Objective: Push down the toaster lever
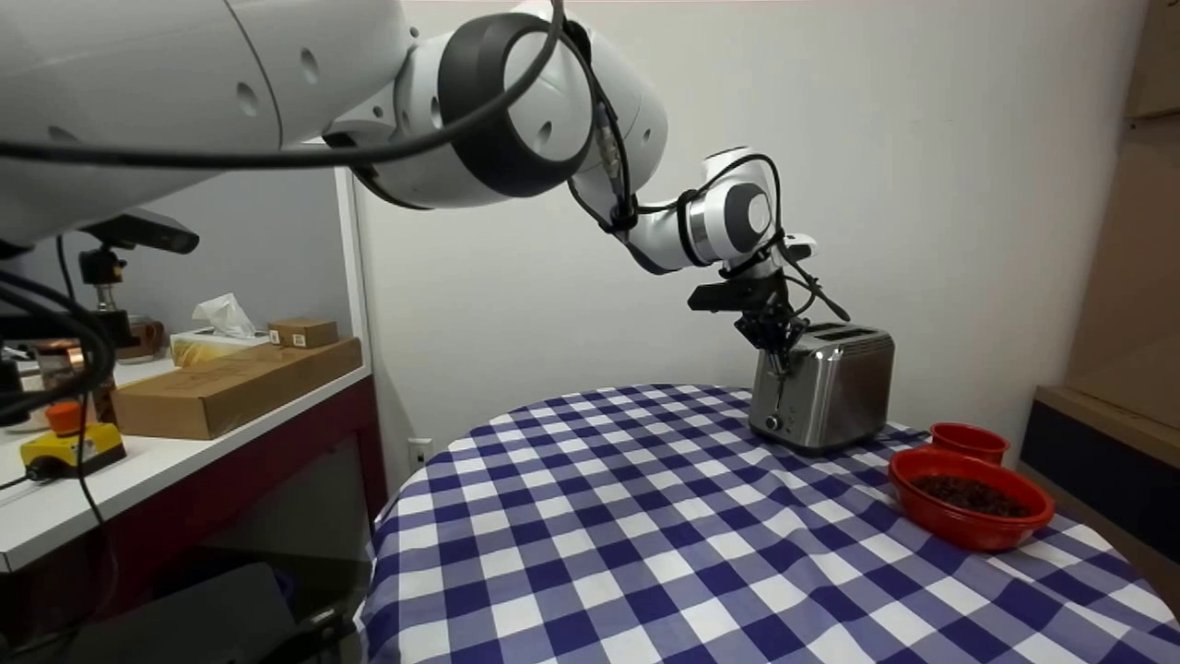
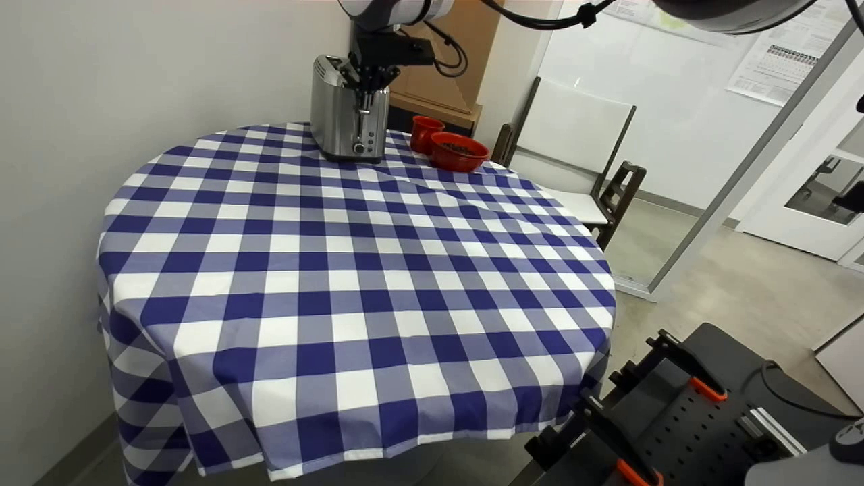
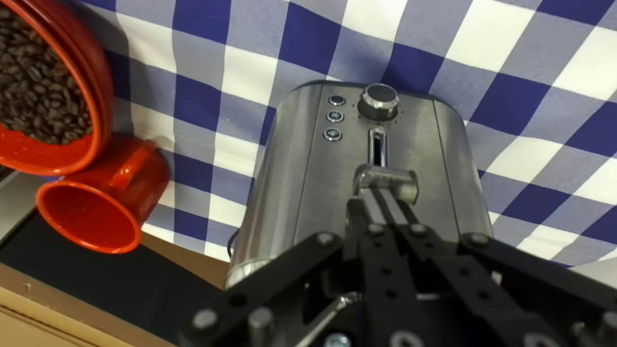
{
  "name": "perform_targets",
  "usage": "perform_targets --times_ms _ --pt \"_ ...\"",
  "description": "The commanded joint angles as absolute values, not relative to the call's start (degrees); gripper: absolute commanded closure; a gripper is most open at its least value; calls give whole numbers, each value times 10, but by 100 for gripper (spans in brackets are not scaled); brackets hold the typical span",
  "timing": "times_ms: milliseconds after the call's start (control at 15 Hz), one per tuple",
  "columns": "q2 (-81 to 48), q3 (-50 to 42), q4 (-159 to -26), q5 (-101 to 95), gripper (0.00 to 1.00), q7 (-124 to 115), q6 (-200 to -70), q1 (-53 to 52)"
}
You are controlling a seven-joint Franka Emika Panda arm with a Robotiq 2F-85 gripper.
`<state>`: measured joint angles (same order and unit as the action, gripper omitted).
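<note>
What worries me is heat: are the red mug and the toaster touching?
Apart. The wrist view shows it: a strip of checked tablecloth is plainly visible between the red mug and the toaster.

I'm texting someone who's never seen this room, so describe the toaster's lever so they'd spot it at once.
On the checked tablecloth stands a silver toaster. Up its narrow end runs a slot above a knob, and the lever lies across that slot, by the gripper. It's a broad metal tab; the neighbouring knob and buttons are round.
</note>
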<state>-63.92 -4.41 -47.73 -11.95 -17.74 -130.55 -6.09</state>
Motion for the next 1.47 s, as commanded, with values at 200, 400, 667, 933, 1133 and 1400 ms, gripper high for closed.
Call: perform_targets --times_ms 200,400,667,933,1133,1400 --pt "-692 -52 -455 -97 100 -176 -1320 -60" --pt "-707 -54 -471 -94 100 -173 -1333 -54" --pt "-713 -60 -469 -95 100 -177 -1333 -55" --pt "-693 -62 -467 -78 73 -211 -1297 -53" --pt "-649 -40 -476 -29 53 -233 -1215 -43" --pt "-569 -20 -517 16 23 -243 -1080 -30"
